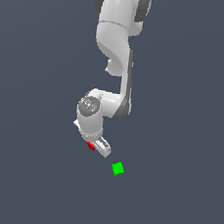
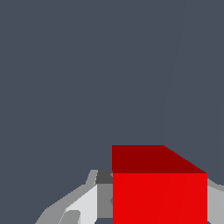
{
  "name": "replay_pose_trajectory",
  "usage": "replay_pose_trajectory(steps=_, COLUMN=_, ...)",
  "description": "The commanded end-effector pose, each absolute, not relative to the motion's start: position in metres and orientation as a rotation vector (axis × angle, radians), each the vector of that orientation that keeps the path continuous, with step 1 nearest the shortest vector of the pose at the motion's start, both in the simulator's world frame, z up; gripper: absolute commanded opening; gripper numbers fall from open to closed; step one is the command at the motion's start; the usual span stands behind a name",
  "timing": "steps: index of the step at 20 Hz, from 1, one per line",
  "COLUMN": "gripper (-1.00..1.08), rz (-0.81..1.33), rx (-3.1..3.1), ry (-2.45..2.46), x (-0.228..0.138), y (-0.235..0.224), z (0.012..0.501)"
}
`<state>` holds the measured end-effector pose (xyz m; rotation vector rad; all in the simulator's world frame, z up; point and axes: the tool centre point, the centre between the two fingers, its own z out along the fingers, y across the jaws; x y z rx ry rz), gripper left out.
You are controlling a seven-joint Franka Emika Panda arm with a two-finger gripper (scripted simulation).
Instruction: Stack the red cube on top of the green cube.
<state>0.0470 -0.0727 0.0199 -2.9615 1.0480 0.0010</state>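
Red cube (image 2: 159, 192): nearest item in the wrist view, large against the frame edge, bright front face and darker upper face both visible, matte, unmarked. Flanked on both sides by pale grey finger parts (image 2: 83, 205); finger surfaces pressed against the cube's side faces as far as can be told, contact line partly cut off by the frame edge. Same cube (image 1: 91, 146) in the exterior view: only a small red sliver showing, mostly hidden by the hand.

Gripper (image 1: 94, 147): at the end of the white arm (image 1: 117, 40), pointing downward, jaws narrowed to the cube's width and clamped on the red cube. Whether raised off the surface or resting on it: cannot be told.

Green cube (image 1: 118, 169): bright green, matte, unmarked, resting alone on the dark grey floor (image 1: 28, 173). Located near the gripper, toward the exterior view's right and lower in that view. Apart from the red cube, not touching it, with a strip of bare floor between. Not seen in the wrist view.

Arm: descending from the exterior view's top centre, bending at a rounded joint (image 1: 90, 105) just above the hand.

Floor: uniform dark grey-blue, featureless, filling the background of both views (image 2: 65, 78).
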Motion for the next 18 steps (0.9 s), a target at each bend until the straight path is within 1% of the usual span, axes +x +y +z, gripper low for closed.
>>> replay_pose_trajectory(steps=1, gripper=-1.0, rz=0.0, rx=-2.961, ry=1.048, x=0.047, y=-0.073, z=0.02)
replay_pose_trajectory(steps=8, gripper=-1.0, rz=0.0, rx=-2.961, ry=1.048, x=0.046, y=-0.073, z=0.035)
replay_pose_trajectory(steps=18, gripper=-1.0, rz=0.0, rx=-2.961, ry=1.049, x=0.045, y=-0.073, z=0.099)
